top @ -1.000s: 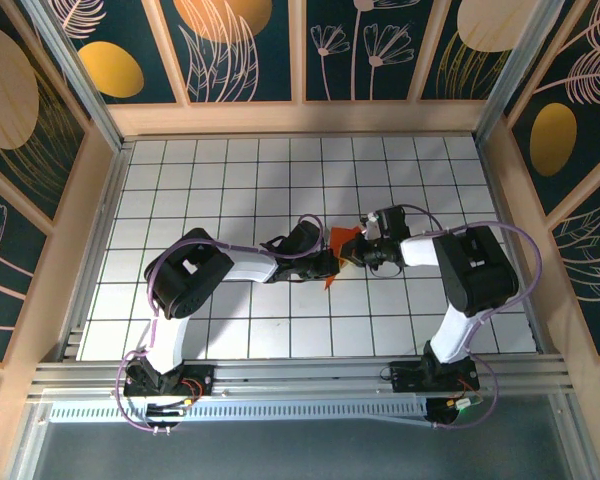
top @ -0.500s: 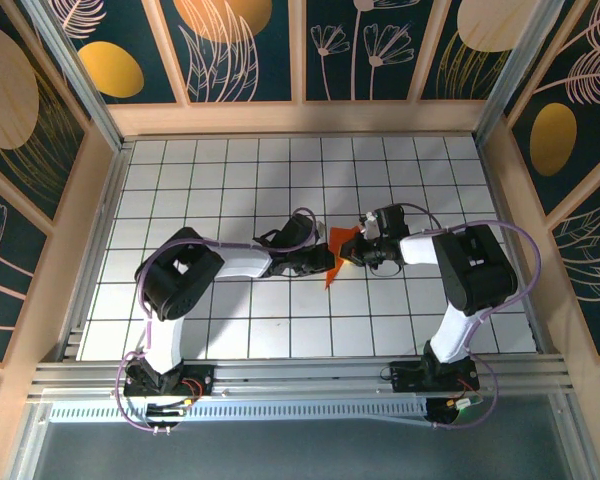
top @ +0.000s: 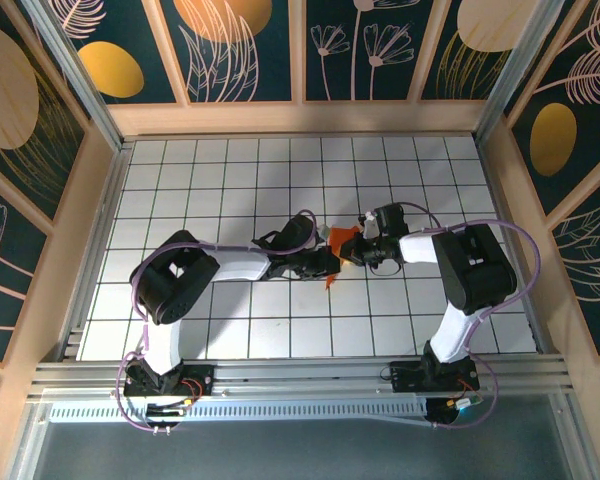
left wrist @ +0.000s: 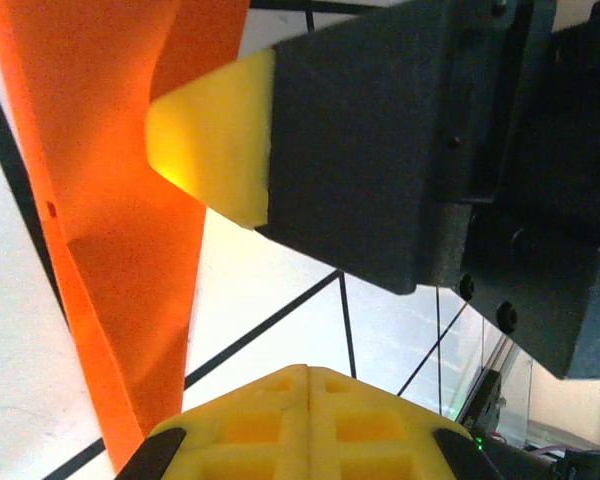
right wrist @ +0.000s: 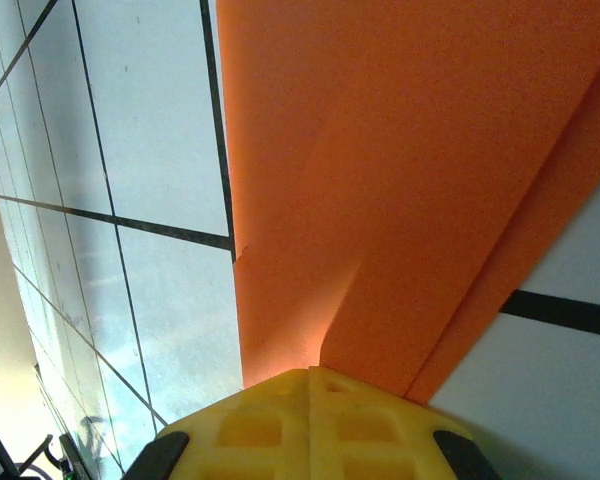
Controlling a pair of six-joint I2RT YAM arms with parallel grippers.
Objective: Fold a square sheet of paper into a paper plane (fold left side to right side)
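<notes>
Both arms are reaching in to the middle of the tiled table (top: 230,180), and the grippers meet almost tip to tip over the orange paper (top: 340,238). The paper is creased and folded, lying just right of centre, with one narrow end poking out toward the near side below the grippers. The left gripper (top: 327,263) comes in from the left, its yellow pads clenched flat against each other with no gap along the seam. From its wrist camera those pads sit at the bottom of the frame, beside the paper's lower edge; I cannot tell whether they touch it. The right gripper (top: 350,253) comes in from the right and is clenched too, pads pressed together. In its own wrist view the paper (right wrist: 400,150) runs straight down to its tips, a fold line ending right at the seam. Whether the sheet is nipped between the pads or only pressed under them, I cannot tell. Seen from the left wrist, one yellow right-hand fingertip (left wrist: 215,140) butts into the paper (left wrist: 100,150), which bends around it.
</notes>
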